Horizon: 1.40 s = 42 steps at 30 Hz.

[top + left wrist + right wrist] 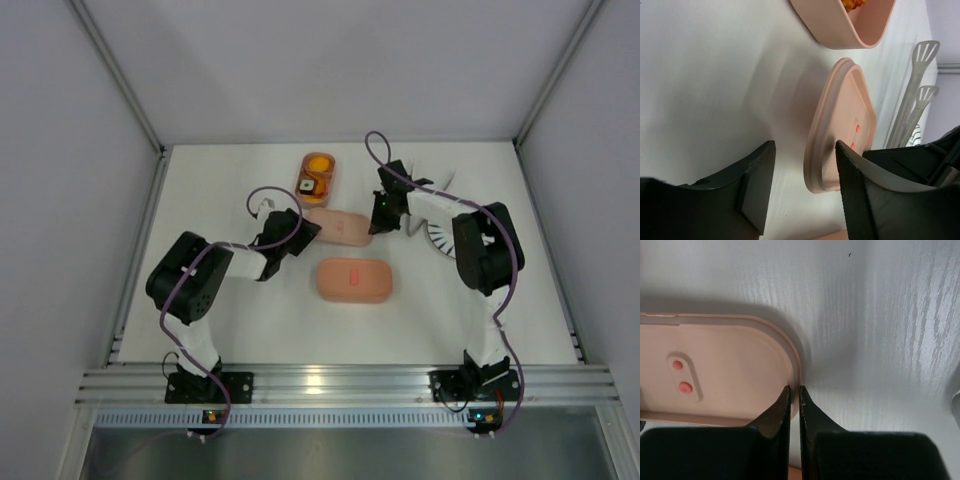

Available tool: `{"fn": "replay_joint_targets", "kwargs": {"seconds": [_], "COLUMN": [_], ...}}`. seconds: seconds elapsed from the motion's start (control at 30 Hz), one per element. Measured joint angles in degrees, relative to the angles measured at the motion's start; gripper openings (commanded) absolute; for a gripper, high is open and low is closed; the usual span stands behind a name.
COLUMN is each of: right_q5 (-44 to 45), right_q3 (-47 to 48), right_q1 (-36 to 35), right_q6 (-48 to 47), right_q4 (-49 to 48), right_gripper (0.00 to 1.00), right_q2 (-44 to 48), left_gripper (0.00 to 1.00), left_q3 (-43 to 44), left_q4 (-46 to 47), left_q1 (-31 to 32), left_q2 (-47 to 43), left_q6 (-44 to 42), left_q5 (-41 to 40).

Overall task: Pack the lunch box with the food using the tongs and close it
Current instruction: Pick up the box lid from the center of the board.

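We see the left gripper [306,233] with jaws apart, straddling 1 end of the lid [338,226]. 1 finger [755,185] is beside the lid and the other is over it; nothing is clamped. The right gripper [376,226] has its jaws pressed together and pinches the lid's rim. Its tips are at the lid's opposite rim.

The lid lies flat between the 2 grippers, long axis running from one to the other.

We count 3 pink parts:
- that lid
- 1 open tray [317,178] with food [318,163], just beyond the left gripper, long axis pointing away from the arms
- 1 closed box [354,280], nearer the bases than both grippers, long axis parallel to the lid

Only the wrist views clearly show the lid's 2 red dots [680,376]. The left wrist view alone shows the tongs [917,95] clearly: 1 pair, past the lid. The top view and, in part, the left wrist view show the 1 striped plate [437,238] under the right arm.
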<state>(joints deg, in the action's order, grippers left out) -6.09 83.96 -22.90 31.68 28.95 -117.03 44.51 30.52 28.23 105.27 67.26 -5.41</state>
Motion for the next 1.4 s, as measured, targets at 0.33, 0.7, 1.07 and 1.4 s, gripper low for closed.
{"fn": "replay_joint_targets", "kwargs": {"seconds": [0.33, 0.7, 1.07, 1.4], "right_q5": [1.16, 2.10, 6.43, 5.16], "right_q3": [-1.20, -1.57, 2.60, 43.82], "right_q1": [0.02, 0.00, -0.26, -0.13], "right_q6": [-2.73, -5.20, -7.15, -7.63], "right_q4": [0.96, 2.73, 6.54, 10.25], "right_gripper": [0.00, 0.13, 0.38, 0.37], "right_q2": [0.81, 1.55, 7.32, -10.75], "left_gripper": [0.12, 0.00, 0.00, 0.00], "left_q3": [0.24, -0.92, -7.50, -7.23], "left_q4": [2.38, 5.88, -4.55, -20.74], "left_q1": [-0.24, -0.59, -0.81, -1.44], "left_q2": [1.09, -0.74, -19.37, -38.10], "left_q6": [-1.88, -3.41, -7.15, -10.84], "left_q5": [1.18, 5.57, 3.21, -10.16]}}
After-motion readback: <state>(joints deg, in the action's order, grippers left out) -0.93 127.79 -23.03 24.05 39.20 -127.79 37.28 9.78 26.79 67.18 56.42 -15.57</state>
